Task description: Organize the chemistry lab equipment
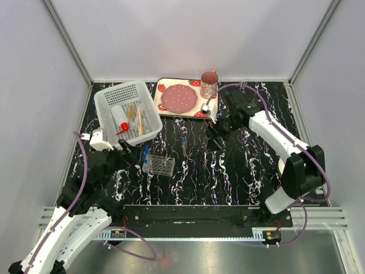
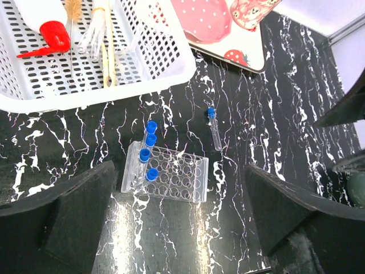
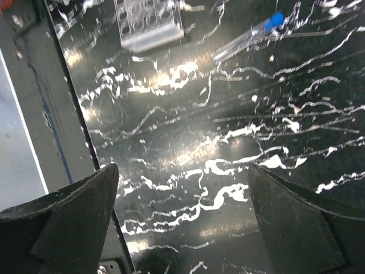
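A clear grid rack stands on the black marbled table and holds several blue-capped tubes along its left side. One more blue-capped tube lies loose to the rack's right. In the white perforated basket lie the white red-capped bottle, wooden sticks and a clear piece. My left gripper hangs open just left of the rack, holding nothing. Right of the loose tube, my right gripper is open and empty above bare table.
A strawberry-printed tray with a pink plate sits at the back, a pink mug at its right corner, close behind my right arm. The near table edge with its grey rail shows in the right wrist view.
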Action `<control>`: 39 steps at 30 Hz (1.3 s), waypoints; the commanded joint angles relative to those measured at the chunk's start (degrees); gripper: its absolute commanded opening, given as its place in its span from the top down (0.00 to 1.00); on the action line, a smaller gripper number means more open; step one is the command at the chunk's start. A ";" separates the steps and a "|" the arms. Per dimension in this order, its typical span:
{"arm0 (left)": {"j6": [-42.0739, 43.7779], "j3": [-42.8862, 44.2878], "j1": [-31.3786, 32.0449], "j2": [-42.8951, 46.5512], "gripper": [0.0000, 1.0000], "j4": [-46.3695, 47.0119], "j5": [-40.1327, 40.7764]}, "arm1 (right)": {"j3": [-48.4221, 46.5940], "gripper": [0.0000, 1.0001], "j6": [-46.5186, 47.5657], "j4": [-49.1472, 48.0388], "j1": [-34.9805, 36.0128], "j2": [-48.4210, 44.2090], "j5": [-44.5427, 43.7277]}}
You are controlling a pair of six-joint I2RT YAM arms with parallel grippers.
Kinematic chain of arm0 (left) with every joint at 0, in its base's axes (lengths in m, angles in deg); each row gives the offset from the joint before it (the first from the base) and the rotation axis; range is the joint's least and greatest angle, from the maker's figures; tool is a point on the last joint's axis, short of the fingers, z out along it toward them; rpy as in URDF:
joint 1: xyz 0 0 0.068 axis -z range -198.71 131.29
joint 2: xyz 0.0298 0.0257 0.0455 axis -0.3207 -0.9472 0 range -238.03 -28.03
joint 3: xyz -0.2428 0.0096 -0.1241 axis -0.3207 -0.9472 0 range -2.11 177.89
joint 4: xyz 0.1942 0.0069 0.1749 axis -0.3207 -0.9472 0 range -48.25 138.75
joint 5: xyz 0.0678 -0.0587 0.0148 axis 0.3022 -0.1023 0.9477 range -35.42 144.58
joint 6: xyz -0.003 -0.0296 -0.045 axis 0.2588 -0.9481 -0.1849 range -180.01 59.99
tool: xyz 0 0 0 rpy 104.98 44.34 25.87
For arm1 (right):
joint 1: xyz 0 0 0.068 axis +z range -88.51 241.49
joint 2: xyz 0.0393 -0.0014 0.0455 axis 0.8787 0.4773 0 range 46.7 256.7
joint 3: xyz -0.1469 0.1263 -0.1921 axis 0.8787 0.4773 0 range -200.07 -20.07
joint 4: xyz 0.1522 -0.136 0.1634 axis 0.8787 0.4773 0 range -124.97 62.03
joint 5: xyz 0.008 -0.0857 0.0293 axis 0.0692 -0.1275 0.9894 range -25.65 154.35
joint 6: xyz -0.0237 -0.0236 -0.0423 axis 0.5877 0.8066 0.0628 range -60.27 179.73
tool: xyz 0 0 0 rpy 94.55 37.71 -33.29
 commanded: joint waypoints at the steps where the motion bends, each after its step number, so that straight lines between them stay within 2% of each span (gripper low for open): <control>1: -1.01 -1.02 -0.18 3.98 0.01 0.12 2.42 | -6.55 0.00 -8.55 -4.84 1.21 4.89 4.25; 3: -1.80 -1.46 -0.18 5.04 0.01 -1.02 2.60 | -10.33 0.01 -11.55 -3.69 4.71 9.11 1.19; 7: -2.50 -2.69 -0.18 6.10 0.01 -1.64 1.81 | -11.57 0.13 -21.28 -7.99 9.47 13.07 -7.16; 13: -3.20 -4.45 -0.18 9.52 0.01 -1.73 2.33 | -13.24 0.16 -31.58 -12.56 15.79 18.88 -23.25; 16: -3.20 -4.63 -0.18 10.32 0.01 -1.65 2.42 | -14.55 0.16 -34.31 -13.89 18.34 21.77 -30.63; 18: -3.20 -4.72 -0.18 10.49 0.01 -1.65 2.42 | -15.44 0.24 -34.32 -13.98 19.23 24.24 -33.97; 20: -3.20 -4.80 -0.27 10.67 0.01 -1.65 2.33 | -16.14 0.32 -34.32 -13.89 19.67 26.08 -34.69; 25: -3.03 -5.07 -0.18 11.28 0.01 -1.38 2.07 | -17.98 0.43 -36.17 -13.80 20.02 28.99 -35.83; 33: -2.77 -5.42 -0.18 11.20 0.01 -0.77 1.46 | -20.01 0.49 -35.99 -12.57 20.29 32.24 -37.41; 39: -2.59 -5.59 -0.18 10.84 0.01 -0.33 0.40 | -17.55 0.64 -35.47 -12.48 20.29 32.86 -39.79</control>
